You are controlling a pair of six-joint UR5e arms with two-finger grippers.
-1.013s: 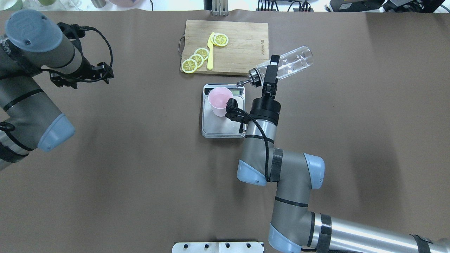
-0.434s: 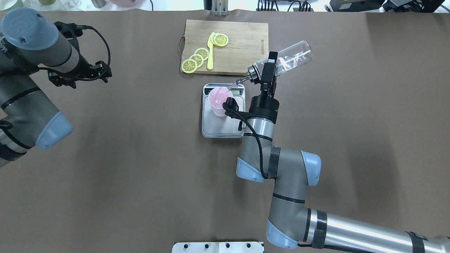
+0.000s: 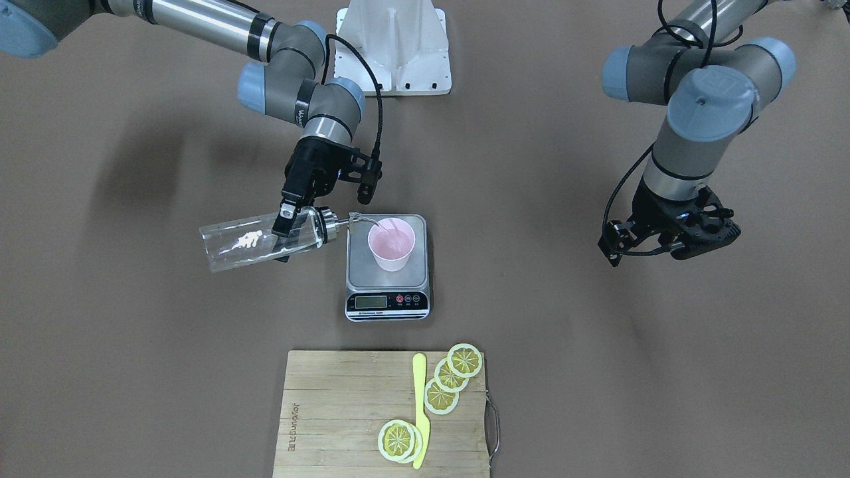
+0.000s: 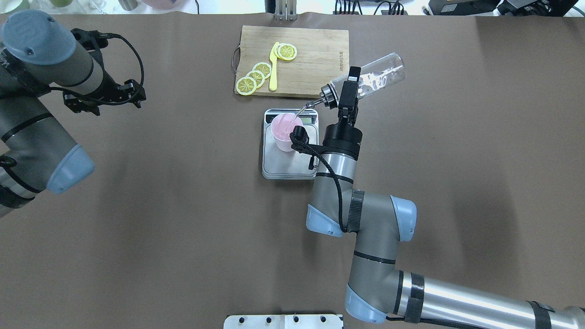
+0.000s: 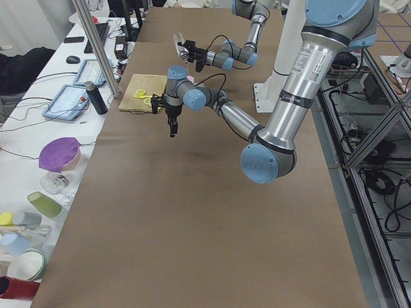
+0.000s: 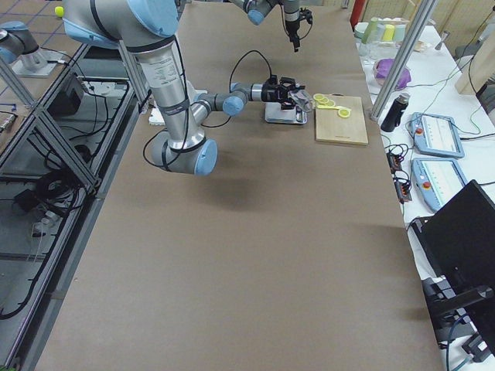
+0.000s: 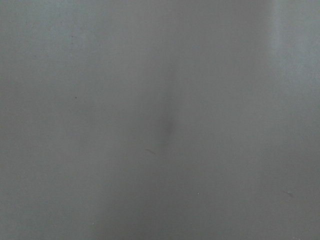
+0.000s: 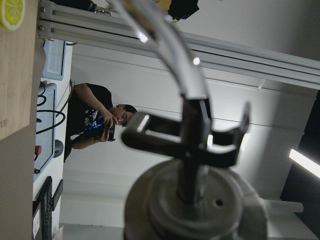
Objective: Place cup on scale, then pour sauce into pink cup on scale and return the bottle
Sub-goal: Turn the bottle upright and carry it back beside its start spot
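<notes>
The pink cup (image 3: 392, 244) (image 4: 285, 130) stands upright on the steel scale (image 3: 387, 279) (image 4: 288, 167). My right gripper (image 3: 287, 222) (image 4: 347, 93) is shut on the neck of the clear glass bottle (image 3: 249, 242) (image 4: 377, 77). The bottle is tipped with its base raised, and its chrome pourer spout (image 3: 358, 218) (image 4: 305, 108) reaches over the cup's rim. The clear sauce shows as streaks inside the glass. The chrome cap (image 8: 195, 200) fills the right wrist view. My left gripper (image 3: 671, 242) (image 4: 103, 97) hangs open and empty, far off to the side above the table.
A wooden cutting board (image 3: 332, 411) (image 4: 320, 59) lies just beyond the scale, carrying lemon slices (image 3: 451, 382) and a yellow knife (image 3: 420, 405). The white robot base (image 3: 392, 40) is on the near side. The table has a smooth brown top.
The right gripper has tipped the bottle further and shifted it left, bringing the spout over the cup's rim. The left arm has drawn back slightly.
</notes>
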